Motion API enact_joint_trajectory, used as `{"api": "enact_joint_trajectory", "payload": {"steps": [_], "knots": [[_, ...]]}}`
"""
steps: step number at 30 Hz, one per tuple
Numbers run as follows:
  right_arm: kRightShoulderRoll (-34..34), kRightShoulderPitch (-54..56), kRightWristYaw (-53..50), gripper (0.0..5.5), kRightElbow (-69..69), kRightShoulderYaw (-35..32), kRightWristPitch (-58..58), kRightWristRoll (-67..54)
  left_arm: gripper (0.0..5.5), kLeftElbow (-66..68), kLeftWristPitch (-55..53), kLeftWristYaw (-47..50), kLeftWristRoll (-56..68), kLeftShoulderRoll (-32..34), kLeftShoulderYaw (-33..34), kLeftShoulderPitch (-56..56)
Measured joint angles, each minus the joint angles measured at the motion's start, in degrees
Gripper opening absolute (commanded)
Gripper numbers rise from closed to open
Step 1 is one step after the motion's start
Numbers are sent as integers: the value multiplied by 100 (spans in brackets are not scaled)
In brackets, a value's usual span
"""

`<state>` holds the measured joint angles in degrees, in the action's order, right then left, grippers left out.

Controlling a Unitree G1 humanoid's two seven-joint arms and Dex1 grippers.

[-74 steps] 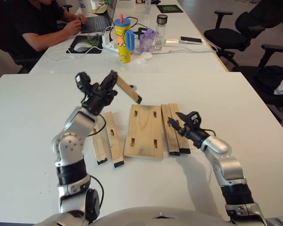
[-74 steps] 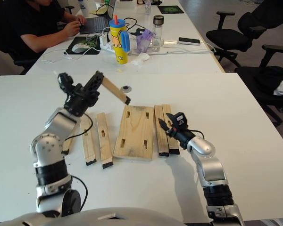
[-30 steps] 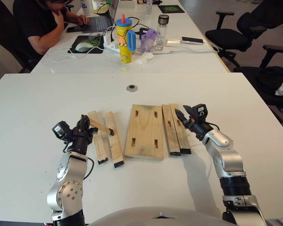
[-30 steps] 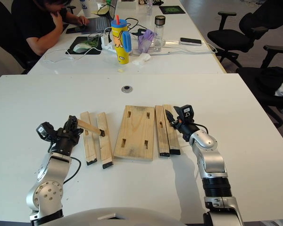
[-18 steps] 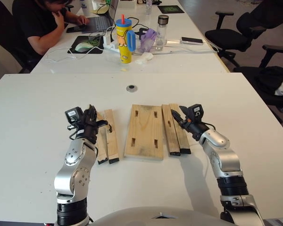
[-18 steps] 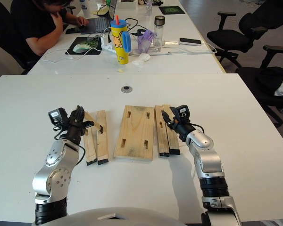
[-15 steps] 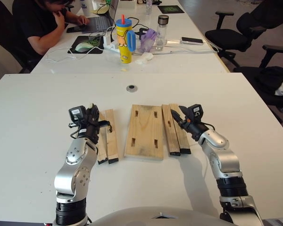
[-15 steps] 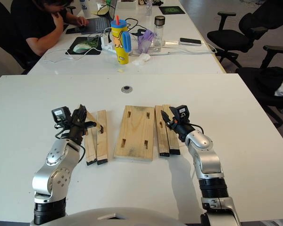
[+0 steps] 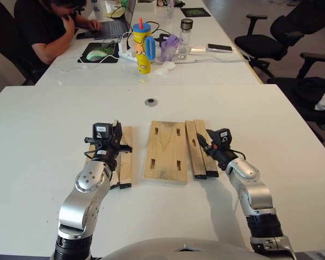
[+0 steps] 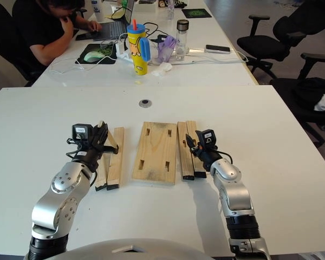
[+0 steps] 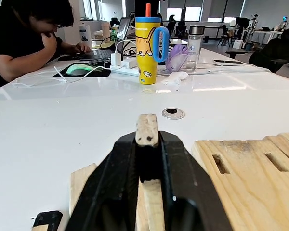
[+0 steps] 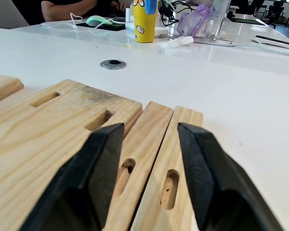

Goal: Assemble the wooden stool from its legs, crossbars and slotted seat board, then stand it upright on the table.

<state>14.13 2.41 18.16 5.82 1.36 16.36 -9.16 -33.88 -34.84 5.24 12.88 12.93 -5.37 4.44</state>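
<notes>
Short pale wooden crossbar (image 11: 147, 129) gripped by left claw (image 11: 147, 143); right claw (image 12: 149, 137) spread over slotted wooden legs (image 12: 159, 126); align squarely before insertion.

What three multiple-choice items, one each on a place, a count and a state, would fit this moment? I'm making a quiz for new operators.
1. Where does the slotted seat board lie?
A. On the floor
B. Flat on the white table, with legs on either side
C. Upright on four legs

2. How many slots show in the seat board?
A. Two
B. Six
C. Four

3. What state is the left end effector in?
A. Shut on a crossbar
B. Open and empty
C. Shut on the seat board

Answers:
1 B, the board lies flat between the groups of legs.
2 C, two slots show near each end.
3 A, the left wrist view shows the crossbar clamped in it.
</notes>
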Motion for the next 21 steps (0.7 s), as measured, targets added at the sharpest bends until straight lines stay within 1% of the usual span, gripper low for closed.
{"api": "enact_joint_trajectory", "payload": {"steps": [4, 9, 15, 21], "knots": [[-47, -79, -65, 205, 55, 44, 0, 104, 44, -19, 8, -180, -33, 106, 108, 37], [-80, -81, -126, 205, 54, 61, -2, 162, 44, 122, 141, -284, -53, 82, 287, 24], [-120, -26, -198, 205, 39, 134, -23, 266, 44, 213, 46, -64, 142, -494, 750, -28], [-156, -4, -216, 205, 24, 209, -103, 431, 44, 247, -8, 34, 53, -634, 794, -20]]}}
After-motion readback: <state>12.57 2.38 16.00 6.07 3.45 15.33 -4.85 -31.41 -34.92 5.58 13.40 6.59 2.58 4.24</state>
